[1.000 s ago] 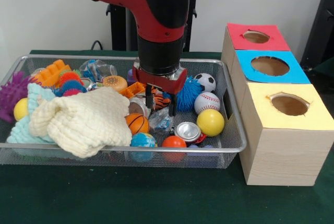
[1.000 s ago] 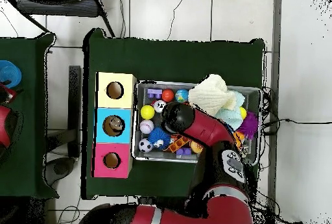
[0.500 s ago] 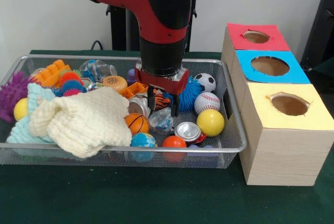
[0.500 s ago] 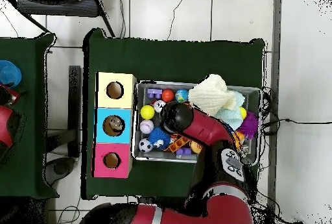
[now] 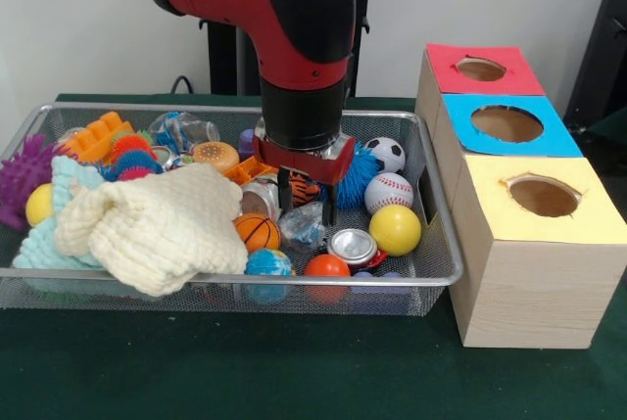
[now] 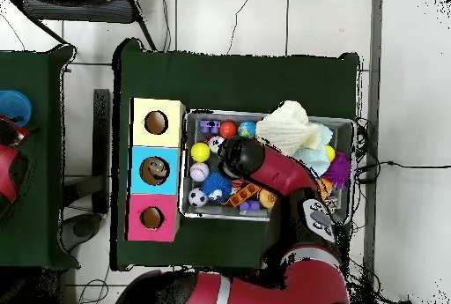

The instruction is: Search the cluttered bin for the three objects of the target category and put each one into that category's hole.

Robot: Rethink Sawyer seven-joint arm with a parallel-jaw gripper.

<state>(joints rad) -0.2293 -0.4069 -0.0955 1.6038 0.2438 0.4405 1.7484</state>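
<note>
A: where's the gripper [image 5: 305,205] right now?

B: hanging mid-bin, wrist vertical, red-black arm [image 5: 294,19] coming straight down; fingers [image 5: 330,207] spread apart, nothing between them; tips sit just over a crumpled clear wrapper [image 5: 302,226] and in front of a tiger-striped toy [image 5: 305,188].

A: target category?

B: can't say from this; judging by the clutter, balls are the likeliest set: yellow ball [image 5: 395,230] and baseball [image 5: 389,192] at the right end, soccer ball [image 5: 386,153] far right, basketball [image 5: 258,232] just left of the gripper, orange ball [image 5: 326,267] and globe ball [image 5: 267,263] against the near wall of the wire bin [image 5: 431,234].

A: why straight down?

B: my read: bin walls and packed items leave room only for a top approach; spread fingers suit dropping over something.

A: the holes?

B: three boxes right of the bin; yellow box [image 5: 544,214] nearest, blue box [image 5: 509,126] middle, red box [image 5: 480,70] farthest; close to the bin so the carry is short.

A: obstructions?

B: cream knit cloth [image 5: 157,226] heaped over the left half, probably hiding items; silver can [image 5: 353,246] and blue spiky ball [image 5: 355,175] just right of the fingers; overhead, the arm covers the bin's centre.
</note>
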